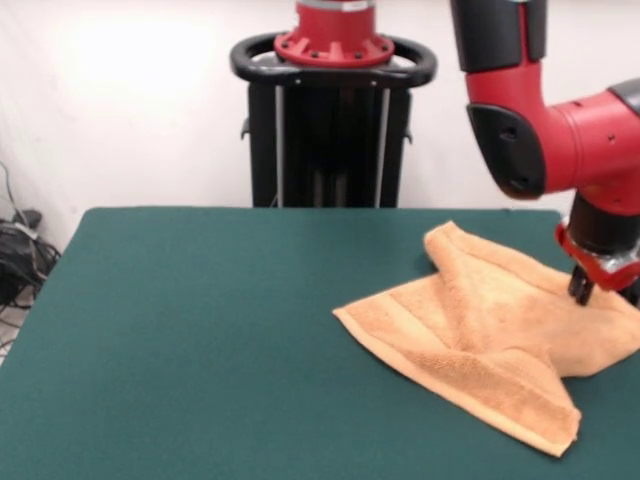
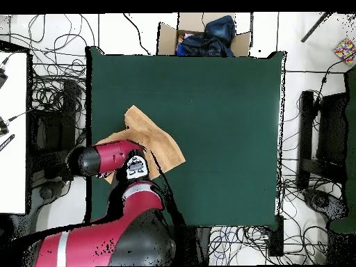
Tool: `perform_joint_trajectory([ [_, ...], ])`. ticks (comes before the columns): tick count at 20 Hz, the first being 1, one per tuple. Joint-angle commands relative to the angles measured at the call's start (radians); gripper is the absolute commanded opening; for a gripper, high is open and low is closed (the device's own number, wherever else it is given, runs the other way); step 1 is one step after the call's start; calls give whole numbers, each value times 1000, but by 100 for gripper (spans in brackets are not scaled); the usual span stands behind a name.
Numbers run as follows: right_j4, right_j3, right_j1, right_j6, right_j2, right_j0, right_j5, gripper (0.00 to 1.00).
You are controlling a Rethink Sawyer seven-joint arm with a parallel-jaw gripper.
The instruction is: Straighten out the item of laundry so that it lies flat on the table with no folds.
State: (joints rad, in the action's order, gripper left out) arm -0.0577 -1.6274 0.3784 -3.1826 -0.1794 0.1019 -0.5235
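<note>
Green felt fills the front view, a broad surface [image 1: 200, 340] with a white wall behind it and a black pedestal at the far edge. Over on the right lies the towel [image 1: 480, 330], orange-tan terry, rumpled and far from flat. One corner is folded up toward the far edge, a banded edge runs along the near left side, and a point of cloth reaches toward the front. The red arm drops in from the upper right, and the hand [image 1: 583, 290] sits right down on the towel's right part, dark fingertips touching the cloth. Whether they are pinching the fabric or just pressing on it, I cannot tell from here.

Now from overhead: the surface [image 2: 222, 125] is a big green rectangle, with cables on the floor all round it. The towel [image 2: 153, 139] lies at its left side, about midway between the top and bottom edges, one corner pointing up. The arm crosses over its lower part, and the hand [image 2: 136, 165] is over the cloth there, its fingers hidden by the wrist. A cardboard box [image 2: 201, 35] with dark cloth in it sits beyond the top edge.
</note>
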Motion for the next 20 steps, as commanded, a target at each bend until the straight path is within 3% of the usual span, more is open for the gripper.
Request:
perform_joint_trajectory([
  [1, 89, -90, 8, -95, -80, 40, 25, 0],
  [4, 102, -91, 8, -94, -70, 57, 35, 0],
  [7, 61, -50, 30, -82, 20, 100, -7, 0],
  [15, -82, -27, 235, 75, 173, 86, -306, 0],
  [20, -165, 0, 275, 118, 188, 62, -360, 0],
])
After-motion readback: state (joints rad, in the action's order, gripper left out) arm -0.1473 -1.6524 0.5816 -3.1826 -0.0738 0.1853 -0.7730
